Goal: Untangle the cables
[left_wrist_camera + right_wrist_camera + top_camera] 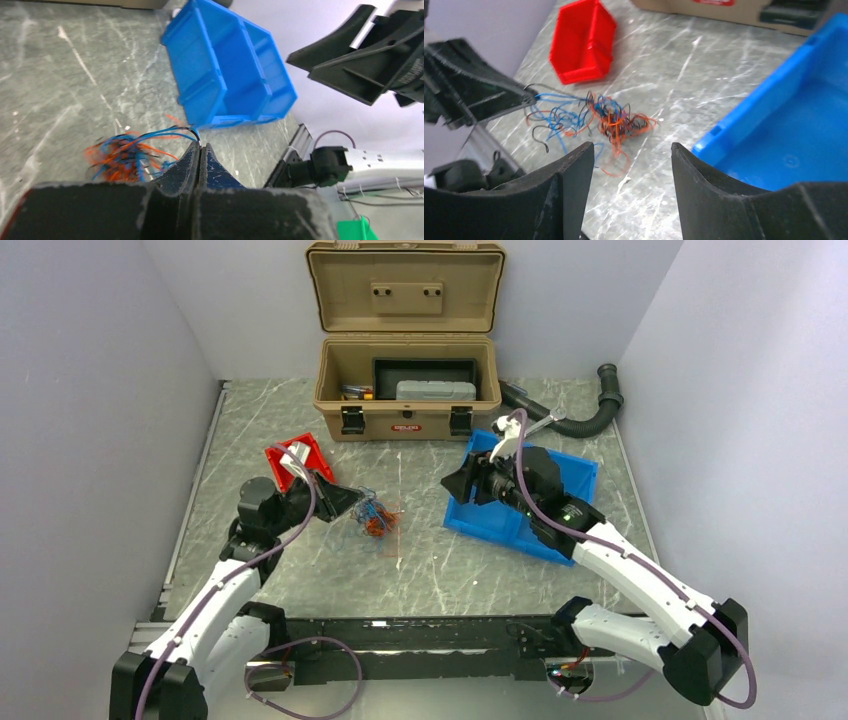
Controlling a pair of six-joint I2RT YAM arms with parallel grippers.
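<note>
Clamped on a few blue strands, the left gripper holds them out from the cables, likely to anchor the tangle, while the right gripper hovers wide open nearby.

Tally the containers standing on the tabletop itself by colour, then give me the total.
Red bin: 1
Blue bin: 1
Tan toolbox, lid open: 1
Total: 3
</note>
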